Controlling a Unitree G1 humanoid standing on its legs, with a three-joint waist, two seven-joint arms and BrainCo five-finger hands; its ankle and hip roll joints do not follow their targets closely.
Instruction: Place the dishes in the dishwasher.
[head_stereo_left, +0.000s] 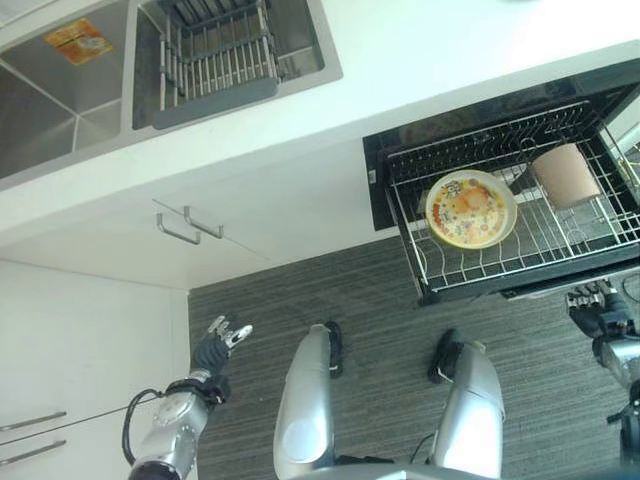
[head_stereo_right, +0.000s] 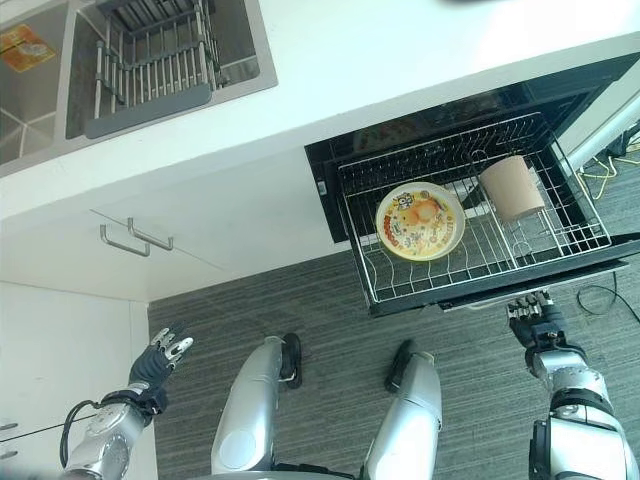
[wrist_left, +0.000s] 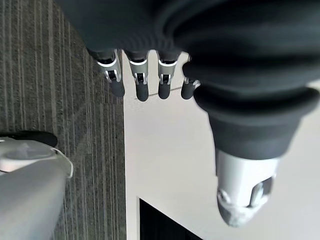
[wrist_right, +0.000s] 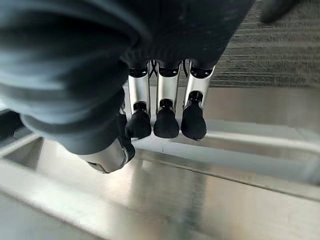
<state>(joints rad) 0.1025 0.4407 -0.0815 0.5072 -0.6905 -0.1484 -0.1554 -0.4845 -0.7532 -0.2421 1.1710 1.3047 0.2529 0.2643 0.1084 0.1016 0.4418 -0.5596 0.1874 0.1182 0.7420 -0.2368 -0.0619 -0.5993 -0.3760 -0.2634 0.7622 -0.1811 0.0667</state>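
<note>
Right hand (head_stereo_right: 532, 318) low at the front edge of the pulled-out dishwasher rack (head_stereo_right: 480, 275), fingers (wrist_right: 166, 120) bent downward over the brushed-metal panel (wrist_right: 210, 195) just below that edge, with no dish or other loose object in it, though contact with the metal cannot be told from so close. Left hand (head_stereo_left: 222, 340) out over the grey striped carpet (head_stereo_left: 380, 310) close beside the white cabinet front (head_stereo_left: 80, 340), fingers (wrist_left: 141, 82) straight and relaxed, empty. Above the right hand, in the wire rack: a yellow-rimmed plate with a cartoon print (head_stereo_right: 420, 221), lying tilted among the tines toward the rack's left half, and a pinkish-tan cup (head_stereo_right: 512, 187) on its side near the rack's back right, well apart from the plate. Behind the rack, the dark opening of the dishwasher (head_stereo_left: 400, 140) under a white countertop (head_stereo_left: 450, 50). Further left along the countertop, a steel sink (head_stereo_left: 60, 100) with a grey wire drainer basket (head_stereo_left: 218, 62) set in its right bowl and an orange-and-yellow sticker (head_stereo_left: 78, 40) on the left bowl's wall. Below the sink, two metal cabinet handles (head_stereo_left: 188, 226) side by side on the white doors.
</note>
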